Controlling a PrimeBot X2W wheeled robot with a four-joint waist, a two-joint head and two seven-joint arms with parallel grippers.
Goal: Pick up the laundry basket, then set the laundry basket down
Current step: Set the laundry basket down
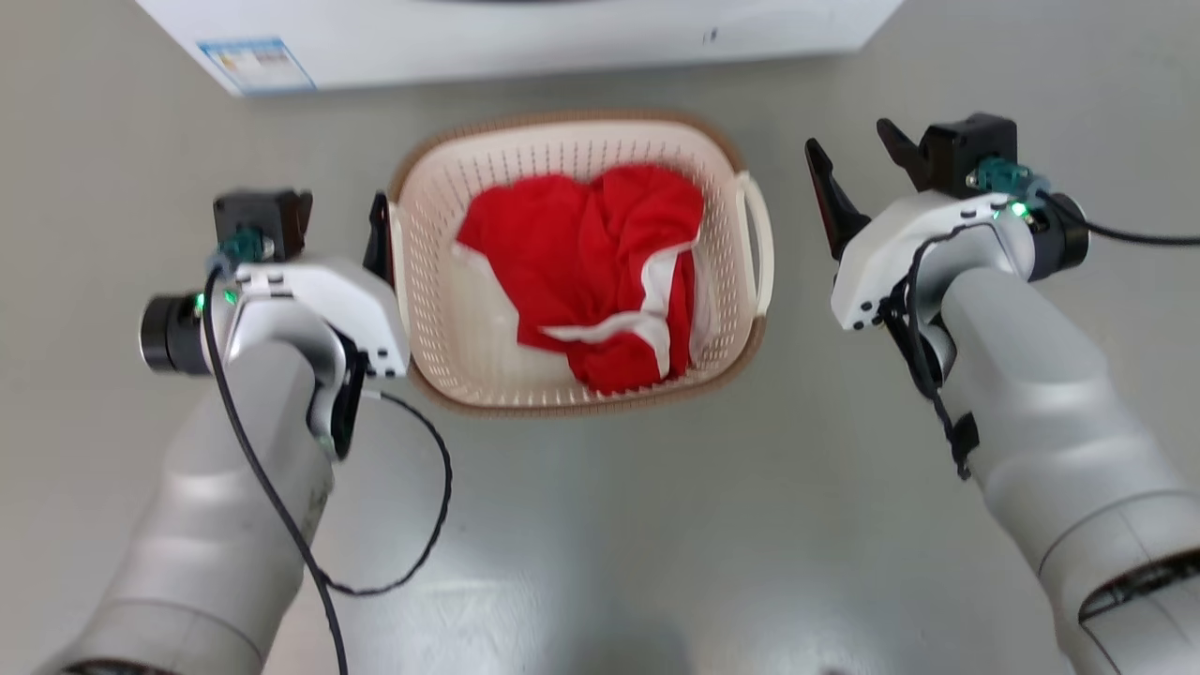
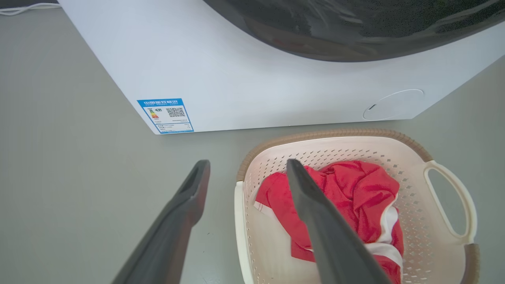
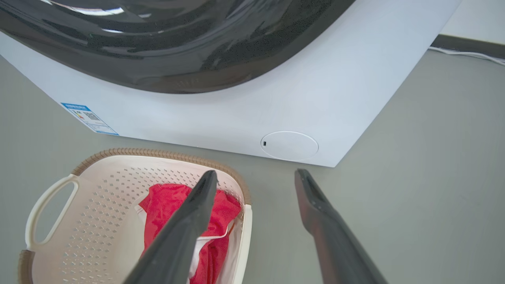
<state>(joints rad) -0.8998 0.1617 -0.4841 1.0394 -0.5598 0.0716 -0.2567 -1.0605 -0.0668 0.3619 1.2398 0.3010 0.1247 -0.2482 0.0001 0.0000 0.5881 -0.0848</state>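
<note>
The laundry basket (image 1: 562,124), cream-white and perforated with a brown rim, stands on the grey floor between my two arms. A crumpled red and white garment (image 1: 591,262) lies inside it. My left gripper (image 1: 328,225) is open at the basket's left side, one dark finger close to the left handle. In the left wrist view its fingertips (image 2: 247,163) straddle the basket's (image 2: 335,134) near wall from above. My right gripper (image 1: 847,136) is open, a short way off the right handle (image 1: 761,239). In the right wrist view the right gripper (image 3: 256,172) has one finger over the basket (image 3: 158,152) and one over the floor.
A white washing machine (image 1: 525,37) with a dark round door (image 2: 355,27) and a blue label (image 1: 253,64) stands just beyond the basket. Grey floor stretches out on both sides. A black cable (image 1: 431,525) loops from my left arm. A white cord (image 3: 469,53) runs along the wall.
</note>
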